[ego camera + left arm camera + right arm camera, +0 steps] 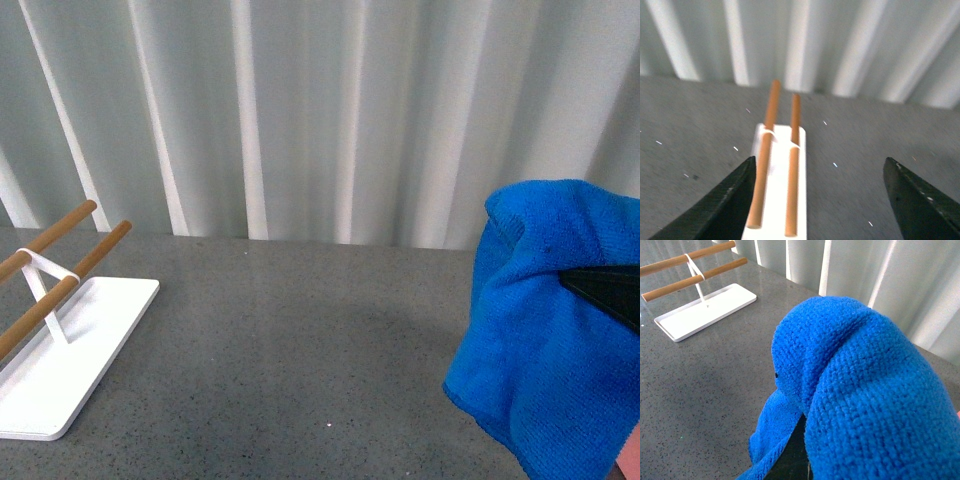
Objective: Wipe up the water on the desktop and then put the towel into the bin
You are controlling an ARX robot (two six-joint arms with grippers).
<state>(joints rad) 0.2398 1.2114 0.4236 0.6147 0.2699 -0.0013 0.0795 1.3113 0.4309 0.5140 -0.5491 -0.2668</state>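
The blue towel (545,330) hangs bunched at the right of the front view, lifted above the dark grey speckled desktop (300,340). My right gripper (605,285) is shut on the towel; only a dark finger shows through the folds. In the right wrist view the towel (860,390) drapes over the jaws and hides them. My left gripper (822,200) is open and empty, its dark fingers (725,205) wide apart above the desktop (855,150). A sliver of salmon pink at the bottom right corner (630,455) may be the bin; I cannot tell.
A white flat rack base with two wooden rods (60,340) stands at the left of the desktop, also in the left wrist view (777,170) and right wrist view (700,305). A white pleated curtain (320,110) hangs behind the desk.
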